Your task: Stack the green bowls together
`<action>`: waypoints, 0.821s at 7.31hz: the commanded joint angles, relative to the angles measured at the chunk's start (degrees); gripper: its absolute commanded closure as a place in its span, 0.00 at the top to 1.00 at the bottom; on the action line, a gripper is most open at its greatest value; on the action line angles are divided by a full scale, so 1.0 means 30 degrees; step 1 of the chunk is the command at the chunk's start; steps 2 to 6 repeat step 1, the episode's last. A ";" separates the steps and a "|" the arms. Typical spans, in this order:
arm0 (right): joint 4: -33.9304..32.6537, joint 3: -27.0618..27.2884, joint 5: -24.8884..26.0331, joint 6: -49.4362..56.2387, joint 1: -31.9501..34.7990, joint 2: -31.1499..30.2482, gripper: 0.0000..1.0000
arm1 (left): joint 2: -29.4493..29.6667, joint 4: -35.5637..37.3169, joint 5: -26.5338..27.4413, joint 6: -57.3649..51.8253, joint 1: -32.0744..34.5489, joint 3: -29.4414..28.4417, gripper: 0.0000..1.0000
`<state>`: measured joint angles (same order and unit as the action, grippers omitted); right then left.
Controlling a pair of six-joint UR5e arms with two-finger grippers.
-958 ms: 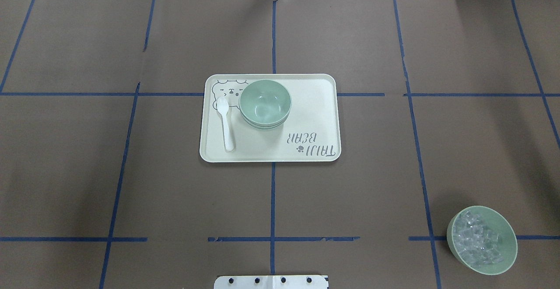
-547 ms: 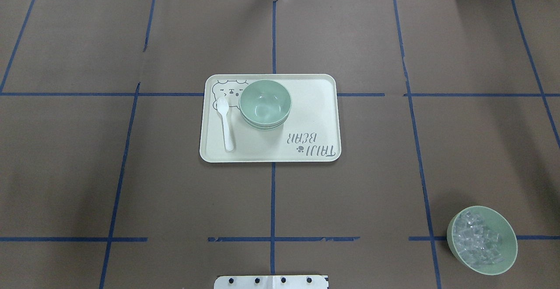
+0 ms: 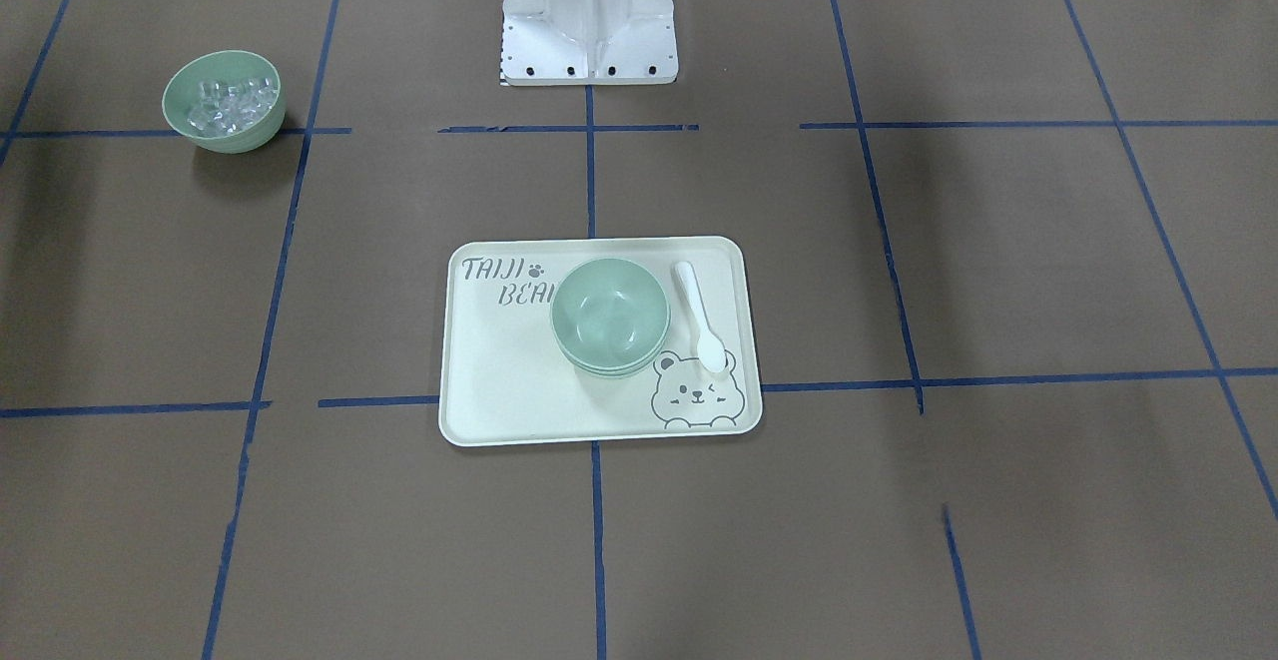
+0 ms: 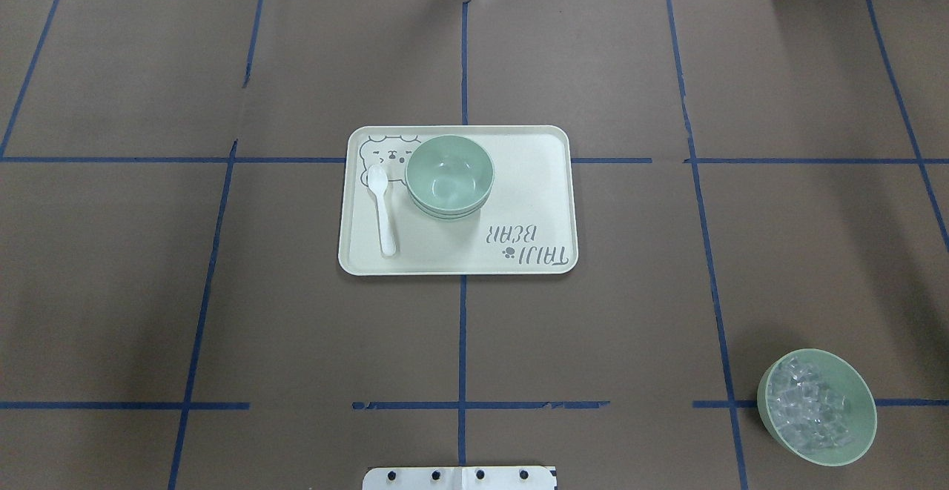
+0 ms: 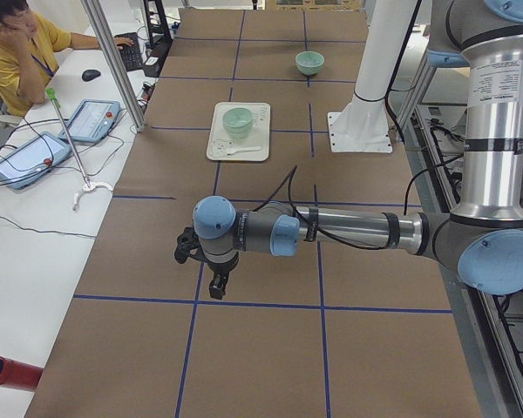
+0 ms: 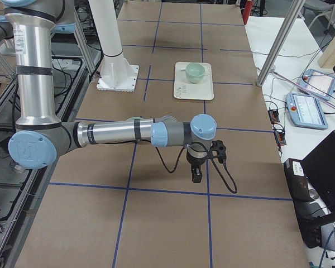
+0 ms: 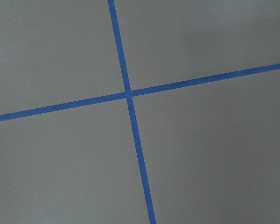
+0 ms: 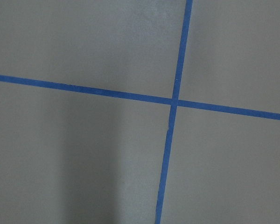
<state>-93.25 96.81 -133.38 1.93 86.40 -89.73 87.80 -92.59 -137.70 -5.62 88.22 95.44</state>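
Note:
The pale green bowls (image 4: 449,176) sit nested in one stack on the cream tray (image 4: 534,201); they also show in the front view (image 3: 609,317), the left side view (image 5: 238,121) and the right side view (image 6: 195,71). The stack shows at least two rims; I cannot count more. My left gripper (image 5: 216,287) hangs over bare table far from the tray. My right gripper (image 6: 196,174) does the same at the other end. Both show only in side views, so I cannot tell whether they are open or shut. The wrist views show only paper and blue tape.
A white spoon (image 4: 382,208) lies on the tray beside the stack. A like green bowl with clear cubes (image 4: 816,407) stands near the table's front right. A white stand's base plate (image 4: 460,478) is at the near edge. An operator (image 5: 17,43) sits beside the table.

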 commanded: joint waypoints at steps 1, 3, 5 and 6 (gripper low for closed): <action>0.0000 0.0016 -0.0011 0.0000 0.0000 -0.0002 1.00 | 0.0028 0.0013 0.0022 0.0000 0.0009 -0.0026 1.00; 0.0000 0.0016 -0.0011 0.0000 0.0000 -0.0002 1.00 | 0.0028 0.0013 0.0022 0.0000 0.0009 -0.0026 1.00; 0.0000 0.0016 -0.0011 0.0000 0.0000 -0.0002 1.00 | 0.0028 0.0013 0.0022 0.0000 0.0009 -0.0026 1.00; 0.0000 0.0016 -0.0011 0.0000 0.0000 -0.0002 1.00 | 0.0028 0.0013 0.0022 0.0000 0.0009 -0.0026 1.00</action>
